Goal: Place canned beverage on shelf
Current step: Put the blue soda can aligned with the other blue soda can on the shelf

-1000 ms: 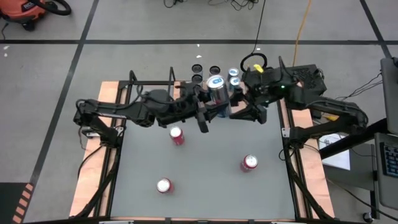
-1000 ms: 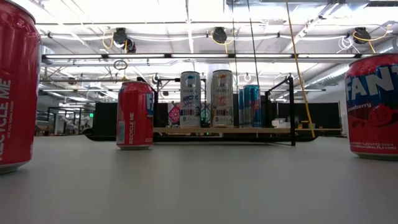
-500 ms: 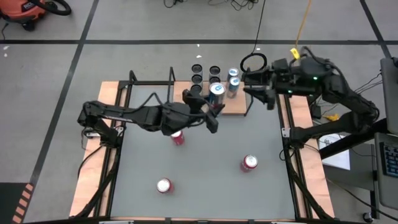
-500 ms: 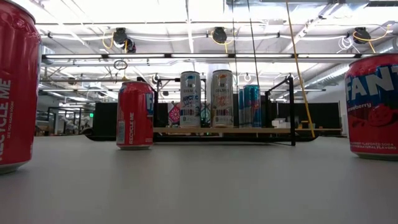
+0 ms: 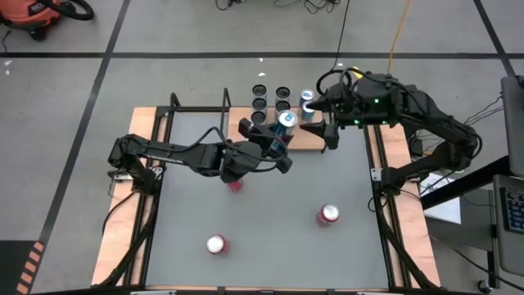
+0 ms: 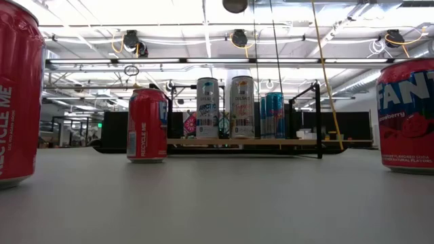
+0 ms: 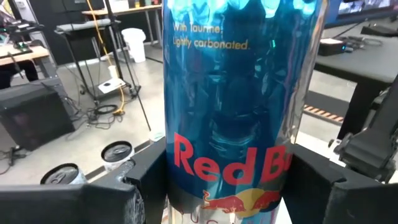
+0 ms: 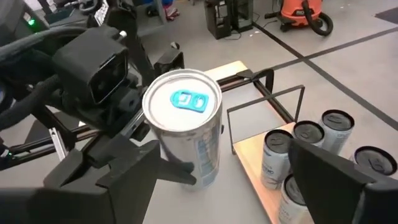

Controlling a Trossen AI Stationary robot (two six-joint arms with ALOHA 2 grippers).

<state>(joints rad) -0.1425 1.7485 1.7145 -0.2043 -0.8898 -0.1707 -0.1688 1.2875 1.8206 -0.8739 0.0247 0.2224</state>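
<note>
Red Bull can [image 7: 239, 112]: top and base cut off in left wrist view
Red can [image 5: 236, 185]: mostly hidden under left arm
Low-view side cans [image 6: 19, 95]: cropped by edges

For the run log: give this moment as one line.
left gripper: shut on Red Bull can, upright by shelf | right gripper: open, empty, above shelf end | placement: not yet done

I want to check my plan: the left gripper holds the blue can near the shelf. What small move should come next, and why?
Probably hold the can still while the right gripper closes on it, then open the left gripper. The left gripper grips it beside the board, not yet on it; other cans stand farther along, and the right gripper waits open nearby.
</note>
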